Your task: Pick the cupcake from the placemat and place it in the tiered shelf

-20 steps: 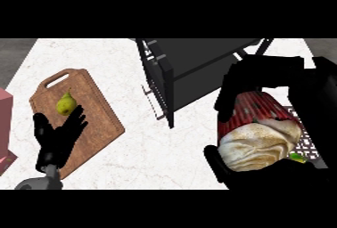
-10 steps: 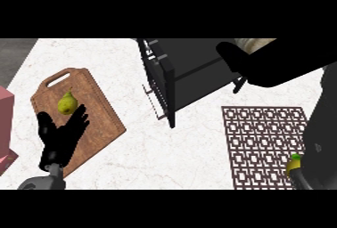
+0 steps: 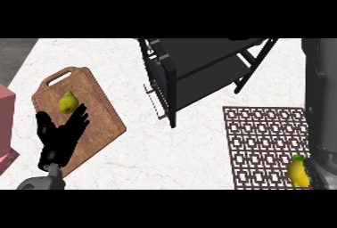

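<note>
- My left hand rests open, fingers up, over the near end of the cutting board by the counter's left edge; it holds nothing.
- My right forearm runs up the right edge of the view and out past the top, so my right hand does not show and I cannot tell what it is doing.
- The cupcake is nowhere in sight. The placemat near the counter's right edge carries only a yellow fruit at its near right corner.
- I judge the cupcake is up with my hidden hand, on its way to the shelf at the counter's far edge.
- To do this well, I should come in over the shelf's open front, between its posts, and keep the cupcake upright.
- I should set it flat on a tier, well in from the rim, before letting go.
- A pear lies on the board, just beyond my left fingertips; it stays put.
</note>
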